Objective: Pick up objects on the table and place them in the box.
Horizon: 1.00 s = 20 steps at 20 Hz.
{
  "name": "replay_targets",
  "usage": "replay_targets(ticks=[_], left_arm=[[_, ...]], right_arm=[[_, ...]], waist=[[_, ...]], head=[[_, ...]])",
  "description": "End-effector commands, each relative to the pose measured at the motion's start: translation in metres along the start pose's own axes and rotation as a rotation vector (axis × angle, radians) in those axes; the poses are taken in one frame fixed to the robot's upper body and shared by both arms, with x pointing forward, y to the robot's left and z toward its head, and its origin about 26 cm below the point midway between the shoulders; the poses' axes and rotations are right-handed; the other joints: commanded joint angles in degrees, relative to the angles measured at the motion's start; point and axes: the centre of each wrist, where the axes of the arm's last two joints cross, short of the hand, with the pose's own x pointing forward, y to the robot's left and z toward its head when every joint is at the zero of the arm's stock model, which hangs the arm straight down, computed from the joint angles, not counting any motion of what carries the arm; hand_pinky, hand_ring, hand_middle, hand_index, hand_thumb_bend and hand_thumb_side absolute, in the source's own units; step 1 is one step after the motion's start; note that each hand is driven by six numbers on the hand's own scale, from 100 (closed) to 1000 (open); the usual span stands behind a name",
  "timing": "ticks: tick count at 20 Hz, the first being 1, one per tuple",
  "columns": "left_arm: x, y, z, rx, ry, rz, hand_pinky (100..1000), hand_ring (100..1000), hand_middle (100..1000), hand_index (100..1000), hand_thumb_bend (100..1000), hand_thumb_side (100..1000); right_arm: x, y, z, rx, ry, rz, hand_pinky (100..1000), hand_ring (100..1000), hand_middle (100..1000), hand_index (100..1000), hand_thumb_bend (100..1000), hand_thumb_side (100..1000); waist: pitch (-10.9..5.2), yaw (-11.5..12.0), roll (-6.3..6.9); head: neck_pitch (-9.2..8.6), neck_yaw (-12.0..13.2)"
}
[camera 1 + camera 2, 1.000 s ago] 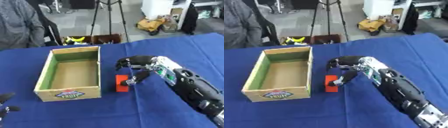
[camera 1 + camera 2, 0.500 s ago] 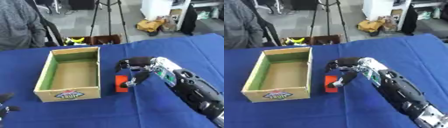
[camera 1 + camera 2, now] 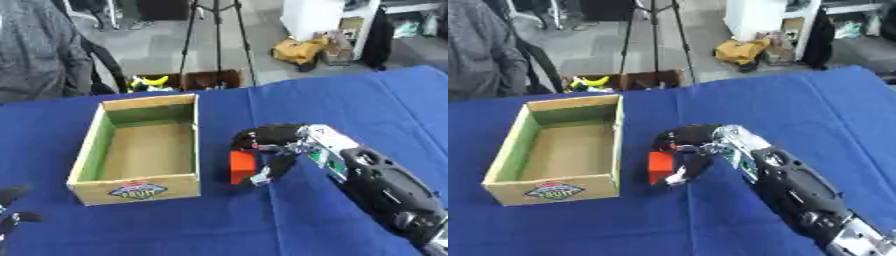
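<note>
Covering most of both views, a table under a blue cloth carries the work, and nothing else of the task is made out on it but two things. Toward the table's left edge an open, empty cardboard box with green inner walls and a printed label on its near face is set, its opening upward. Just beside the box's right wall, apart from it by a narrow strip of cloth, a small orange-red block is stood on the table. The right hand is seen curled round this block, fingers over its top and far side and the thumb low at its near right corner. The step in hand is judged to be the grasp, the block not yet lifted. A lift above the box's rim, a short carry leftward and a release over the brown floor would be called for next. The left hand is glimpsed at the lower left corner, its fingers relaxed.
</note>
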Motion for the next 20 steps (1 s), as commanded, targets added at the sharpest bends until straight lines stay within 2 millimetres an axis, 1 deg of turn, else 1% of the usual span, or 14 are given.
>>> replay_targets(ticks=[1, 2, 3, 4, 5, 6, 7, 8, 11, 15, 16, 17, 18, 20], left_arm=[[0.009, 0.003, -0.005, 0.004, -0.034, -0.012, 532, 821, 650, 667, 100, 989], [0.009, 0.003, -0.005, 0.004, -0.035, -0.012, 532, 820, 649, 667, 100, 990], [0.009, 0.003, -0.005, 0.004, -0.035, -0.012, 532, 820, 649, 667, 100, 990], [0.009, 0.003, -0.005, 0.004, -0.034, -0.012, 532, 820, 649, 667, 100, 990], [0.009, 0.003, -0.005, 0.005, -0.034, -0.012, 532, 820, 649, 667, 100, 990], [0.009, 0.003, -0.004, 0.005, -0.034, -0.012, 532, 820, 649, 667, 100, 990], [0.009, 0.003, -0.005, 0.006, -0.034, -0.012, 532, 820, 649, 667, 100, 990], [0.009, 0.003, -0.005, 0.006, -0.034, -0.012, 532, 820, 648, 667, 100, 989], [0.009, 0.003, -0.005, 0.008, -0.035, -0.012, 531, 820, 648, 667, 100, 989], [0.009, 0.005, -0.005, 0.012, -0.037, -0.016, 532, 819, 647, 666, 100, 986], [0.01, 0.005, -0.005, 0.015, -0.038, -0.018, 532, 819, 647, 666, 100, 985], [0.01, 0.006, -0.005, 0.018, -0.039, -0.021, 532, 819, 647, 666, 100, 985], [0.01, 0.007, -0.005, 0.019, -0.04, -0.024, 532, 819, 647, 666, 100, 984], [0.011, 0.008, -0.005, 0.021, -0.042, -0.029, 532, 819, 647, 666, 100, 983]], right_arm=[[-0.003, -0.006, 0.002, -0.011, 0.011, 0.033, 775, 986, 880, 821, 388, 891], [-0.003, -0.006, 0.002, -0.014, 0.012, 0.036, 774, 984, 876, 801, 368, 848], [-0.003, -0.006, 0.002, -0.018, 0.014, 0.038, 771, 978, 868, 761, 322, 720], [-0.004, -0.006, 0.002, -0.021, 0.017, 0.04, 770, 977, 866, 732, 292, 633], [-0.004, -0.005, 0.003, -0.022, 0.02, 0.042, 766, 973, 857, 675, 214, 467], [-0.004, -0.005, 0.003, -0.025, 0.027, 0.042, 765, 970, 852, 645, 163, 443], [-0.004, -0.005, 0.004, -0.029, 0.034, 0.04, 762, 968, 844, 582, 100, 392], [-0.004, -0.005, 0.005, -0.037, 0.042, 0.037, 756, 961, 832, 533, 100, 352], [-0.005, -0.008, 0.006, -0.08, 0.062, 0.025, 746, 954, 812, 417, 100, 267], [-0.004, -0.025, 0.014, -0.164, 0.067, 0.017, 746, 952, 810, 384, 100, 234], [-0.004, -0.033, 0.019, -0.19, 0.066, 0.021, 746, 949, 810, 384, 100, 228], [-0.004, -0.042, 0.024, -0.218, 0.065, 0.026, 747, 945, 812, 383, 100, 299], [-0.004, -0.052, 0.03, -0.247, 0.066, 0.031, 748, 942, 811, 383, 100, 220], [-0.003, -0.071, 0.043, -0.305, 0.07, 0.041, 748, 930, 810, 381, 100, 208]], waist=[[-1.0, -0.03, -0.1], [-0.99, -0.02, -0.1], [-0.99, -0.02, -0.1], [-0.98, -0.03, -0.1], [-0.98, -0.03, -0.09], [-0.98, -0.03, -0.09], [-0.97, -0.04, -0.09], [-0.97, -0.04, -0.09], [-0.97, -0.08, -0.1], [-1.17, -0.13, -0.24], [-1.26, -0.17, -0.35], [-1.33, -0.19, -0.46], [-1.4, -0.19, -0.6], [-1.54, -0.14, -0.89]], head=[[-0.24, -0.09], [-0.27, -0.1], [-0.3, -0.1], [-0.3, -0.09], [-0.3, -0.1], [-0.31, -0.11], [-0.33, -0.11], [-0.36, -0.11], [-0.41, -0.04], [-0.32, 0.09], [-0.31, 0.21], [-0.31, 0.31], [-0.33, 0.42], [-0.39, 0.58]])
